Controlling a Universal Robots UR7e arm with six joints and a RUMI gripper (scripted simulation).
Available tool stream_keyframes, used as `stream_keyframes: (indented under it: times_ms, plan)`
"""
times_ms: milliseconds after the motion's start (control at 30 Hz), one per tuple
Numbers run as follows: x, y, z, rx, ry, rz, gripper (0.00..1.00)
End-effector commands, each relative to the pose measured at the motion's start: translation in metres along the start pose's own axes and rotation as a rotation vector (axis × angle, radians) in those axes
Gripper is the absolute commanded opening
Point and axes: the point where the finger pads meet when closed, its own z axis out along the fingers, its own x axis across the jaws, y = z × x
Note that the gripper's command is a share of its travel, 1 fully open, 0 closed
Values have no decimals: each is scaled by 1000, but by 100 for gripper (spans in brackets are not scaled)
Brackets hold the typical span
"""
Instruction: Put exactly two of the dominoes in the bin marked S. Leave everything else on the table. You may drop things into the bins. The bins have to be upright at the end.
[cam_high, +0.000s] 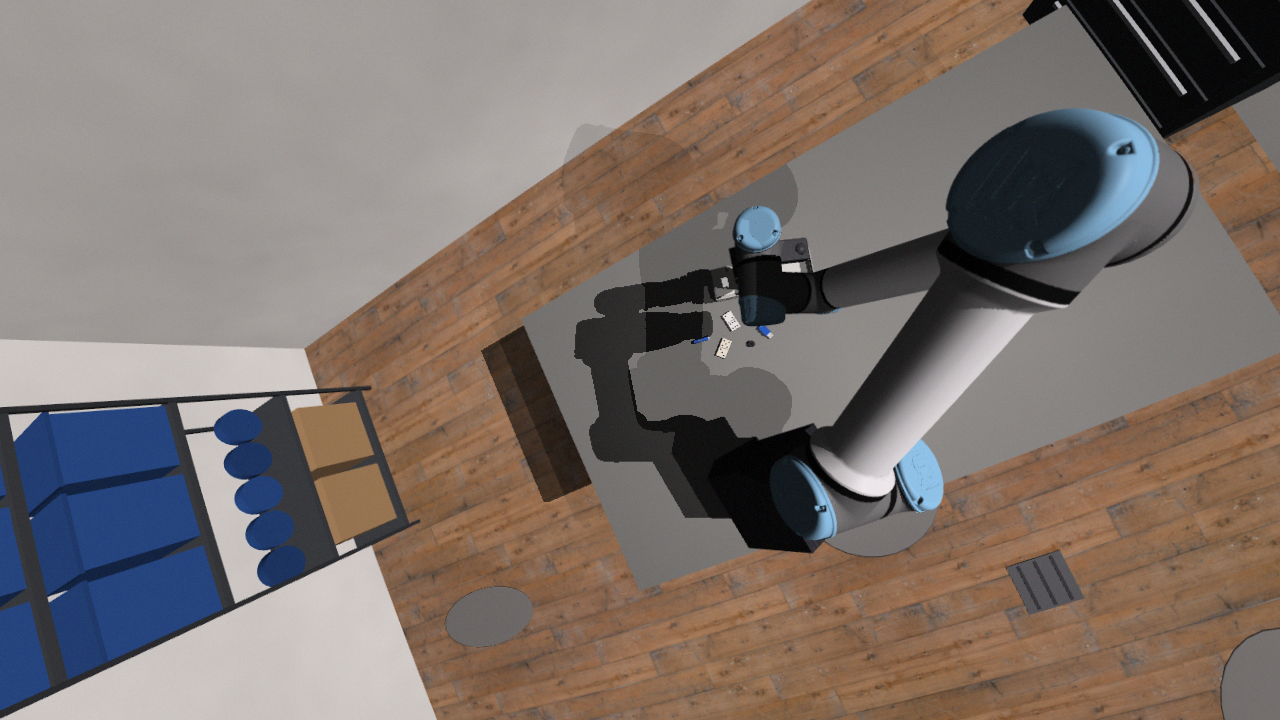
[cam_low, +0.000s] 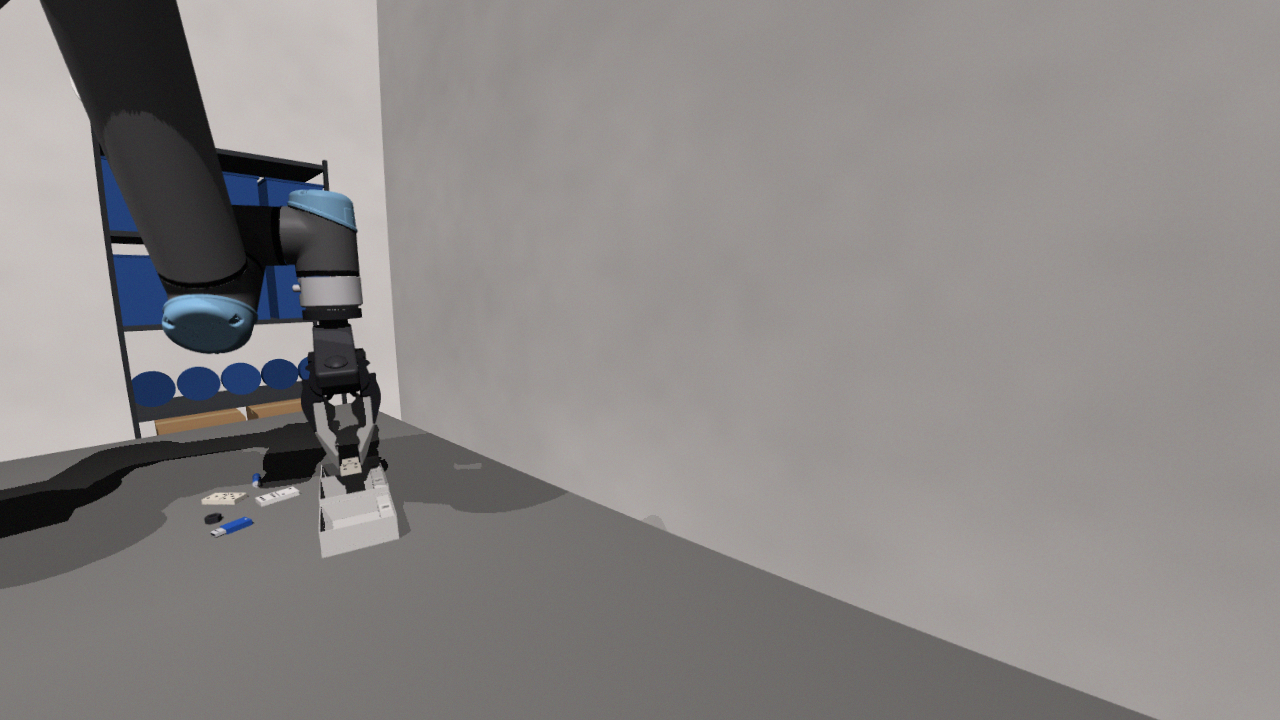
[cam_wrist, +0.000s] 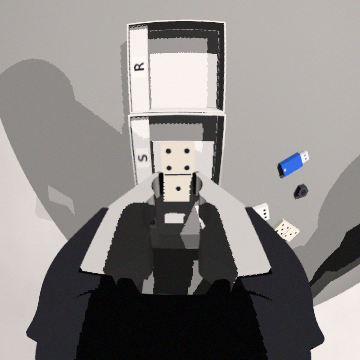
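The tool (cam_wrist: 177, 192) grips a domino (cam_wrist: 177, 170) above bin S (cam_wrist: 141, 145), with two dominoes (cam_wrist: 286, 230) and a USB stick (cam_wrist: 292, 163) nearby.

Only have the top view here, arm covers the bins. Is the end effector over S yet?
Observer: Yes. In the wrist view the end effector is shut on a domino, which hangs over the bin marked S.
Operator: Anything in S already?
Observer: I can't tell; the held domino hides most of its floor.
Operator: And the next bin?
Observer: The bin marked R shows only its pale floor.
Operator: How high above the rim?
Observer: In the exterior view the domino sits just above the bins, not inside.
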Motion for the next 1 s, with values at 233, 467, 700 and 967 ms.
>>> stream_keyframes:
  times_ms: [233,467,700,967]
  plan:
    - [9,-2,0,1,12,10,0]
    - [5,-3,0,1,8,11,0]
    - [5,-2,7,0,10,11,0]
    - [5,-2,23,0,10,11,0]
